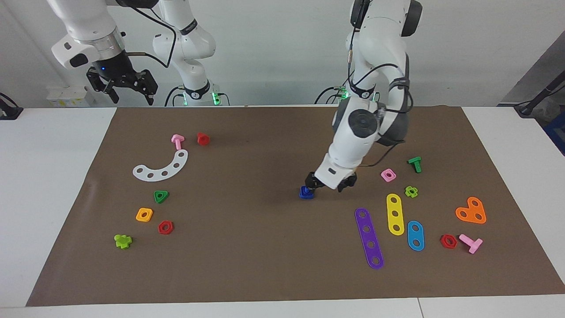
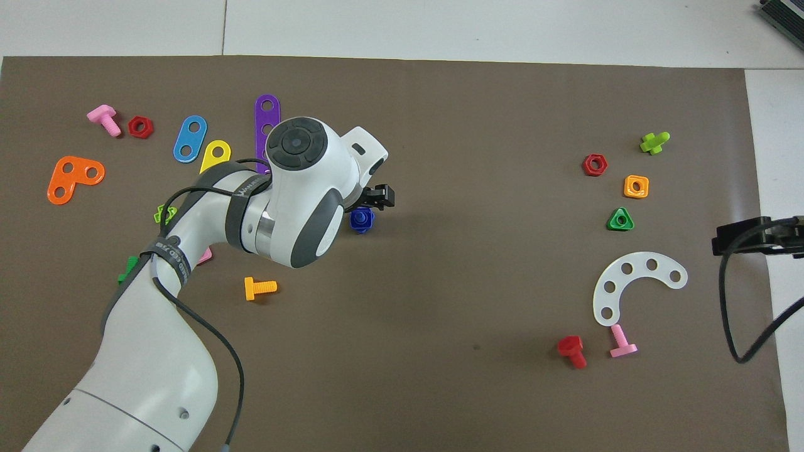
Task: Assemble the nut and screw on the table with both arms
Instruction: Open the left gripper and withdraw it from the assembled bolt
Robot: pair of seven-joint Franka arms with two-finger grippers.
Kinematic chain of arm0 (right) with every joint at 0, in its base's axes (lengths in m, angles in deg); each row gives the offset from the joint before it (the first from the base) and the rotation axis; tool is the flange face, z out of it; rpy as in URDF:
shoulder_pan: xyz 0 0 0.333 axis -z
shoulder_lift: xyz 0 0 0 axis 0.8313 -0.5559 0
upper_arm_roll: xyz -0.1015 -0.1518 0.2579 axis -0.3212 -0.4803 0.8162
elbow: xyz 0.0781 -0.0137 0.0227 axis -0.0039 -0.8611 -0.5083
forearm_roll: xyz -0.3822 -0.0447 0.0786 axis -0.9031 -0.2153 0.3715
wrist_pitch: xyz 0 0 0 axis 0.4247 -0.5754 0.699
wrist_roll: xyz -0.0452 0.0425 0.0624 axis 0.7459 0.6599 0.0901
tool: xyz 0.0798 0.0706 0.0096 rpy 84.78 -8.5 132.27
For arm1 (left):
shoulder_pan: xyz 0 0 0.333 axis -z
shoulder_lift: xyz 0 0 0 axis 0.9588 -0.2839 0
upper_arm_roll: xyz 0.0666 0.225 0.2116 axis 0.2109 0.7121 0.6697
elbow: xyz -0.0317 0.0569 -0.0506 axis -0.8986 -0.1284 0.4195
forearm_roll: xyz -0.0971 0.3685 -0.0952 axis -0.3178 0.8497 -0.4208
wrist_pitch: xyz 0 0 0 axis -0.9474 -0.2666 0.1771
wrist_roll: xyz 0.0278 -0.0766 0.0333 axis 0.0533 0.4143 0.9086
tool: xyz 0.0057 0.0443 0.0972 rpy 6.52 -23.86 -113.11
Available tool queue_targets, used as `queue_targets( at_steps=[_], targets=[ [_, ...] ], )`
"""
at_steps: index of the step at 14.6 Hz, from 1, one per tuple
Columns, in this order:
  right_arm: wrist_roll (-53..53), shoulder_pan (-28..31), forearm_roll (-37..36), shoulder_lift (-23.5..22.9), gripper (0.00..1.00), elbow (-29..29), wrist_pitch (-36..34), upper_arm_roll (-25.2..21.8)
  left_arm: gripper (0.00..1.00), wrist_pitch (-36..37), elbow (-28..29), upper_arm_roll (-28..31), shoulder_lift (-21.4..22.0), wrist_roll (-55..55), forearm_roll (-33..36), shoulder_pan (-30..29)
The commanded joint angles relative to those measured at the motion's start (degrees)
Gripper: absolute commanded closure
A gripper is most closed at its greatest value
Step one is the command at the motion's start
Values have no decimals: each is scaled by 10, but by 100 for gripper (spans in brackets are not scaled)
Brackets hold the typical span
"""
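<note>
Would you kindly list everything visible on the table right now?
dark-blue piece: 1, mid-mat.
pink bolts: 2, one per end.
red hex nuts: 2, one per end.
lime pieces: 2, one per end.
red bolt: 1, right arm's end.
green triangular nut: 1, right arm's end.
orange-yellow square nut: 1, right arm's end.
white curved strip: 1, right arm's end.
orange bolt: 1, left arm's end.
green bolt: 1, left arm's end.
pink square nut: 1, left arm's end.
straight strips: 3, purple, yellow, blue, left arm's end.
orange heart plate: 1, left arm's end.
brown mat: 1, on white table.
left gripper: 1, black, at the dark-blue piece.
right gripper: 1, black, raised, waiting.
</note>
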Motion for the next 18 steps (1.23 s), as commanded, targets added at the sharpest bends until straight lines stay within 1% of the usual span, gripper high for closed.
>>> queue_targets(
  at_steps=[1, 3, 4, 5, 7, 8, 9, 12, 14, 16, 18],
  targets=[
    [1, 5, -8, 6, 0, -6, 7, 5, 0, 68, -10, -3, 57, 99, 4, -108],
    [1, 5, -8, 6, 0, -6, 7, 5, 0, 99, -8, -3, 83, 204, 4, -188],
    [1, 5, -8, 6, 0, -6, 7, 5, 0, 111, -3, -2, 93, 224, 4, -213],
    [1, 5, -8, 6, 0, -6, 7, 5, 0, 122, -2, 1, 100, 225, 9, -225],
    [1, 5, -8, 6, 0, -6, 7, 5, 0, 150, -2, 1, 120, 225, 74, -217],
    [1, 5, -8, 6, 0, -6, 7, 5, 0, 170, -2, 0, 132, 222, 95, -211],
    [1, 5, -8, 6, 0, -6, 7, 5, 0, 186, -3, 1, 145, 222, 99, -202],
    [1, 5, -8, 6, 0, -6, 7, 5, 0, 235, -2, -2, 201, 221, 99, -187],
    [1, 5, -8, 6, 0, -6, 7, 5, 0, 249, 6, -3, 230, 222, 99, -185],
    [1, 5, -8, 6, 0, -6, 7, 5, 0, 246, 10, -5, 239, 226, 99, -185],
    [1, 5, -8, 6, 0, -6, 7, 5, 0, 240, 14, -5, 239, 231, 99, -185]
  ],
)
